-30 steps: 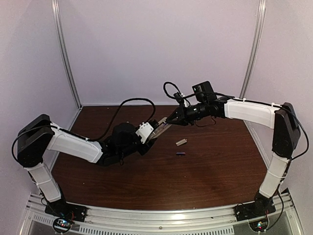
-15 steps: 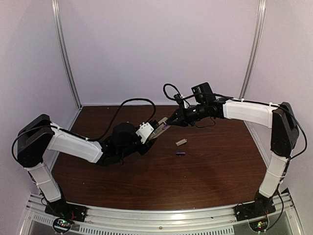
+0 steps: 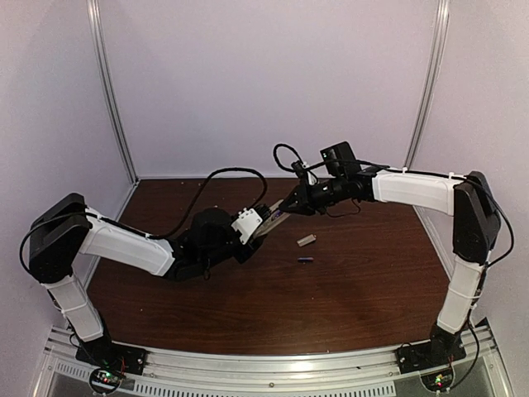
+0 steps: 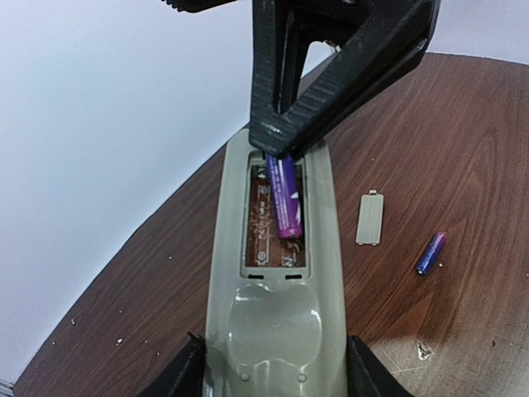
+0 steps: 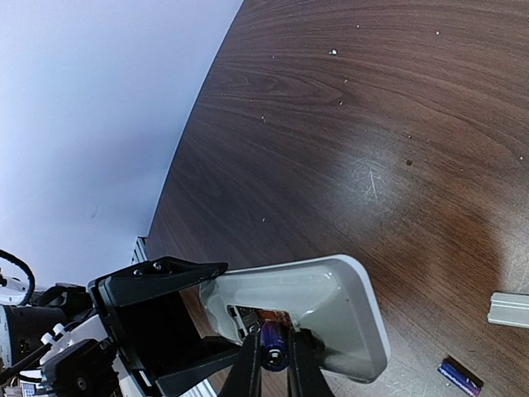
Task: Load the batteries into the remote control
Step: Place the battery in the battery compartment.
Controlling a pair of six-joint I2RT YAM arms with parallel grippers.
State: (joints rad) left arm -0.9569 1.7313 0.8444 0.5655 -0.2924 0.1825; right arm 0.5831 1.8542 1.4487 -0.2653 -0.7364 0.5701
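My left gripper (image 4: 273, 364) is shut on the remote control (image 4: 274, 273) and holds it above the table, grey-beige back up, battery bay open. It also shows in the top view (image 3: 269, 222). My right gripper (image 5: 274, 364) is shut on a purple battery (image 4: 285, 198) and holds it slanted in the right slot of the bay, its far end raised. The battery also shows between the right fingers (image 5: 273, 346). The second battery (image 3: 306, 260) lies on the table to the right; it also shows in the left wrist view (image 4: 431, 252).
The small beige cover piece (image 3: 307, 241) lies on the brown table (image 3: 347, 289) just above the loose battery, and shows in the left wrist view (image 4: 370, 218). White walls stand behind and at both sides.
The right gripper has shifted slightly left and toward the remote with the battery. The left arm has stayed nearly still.
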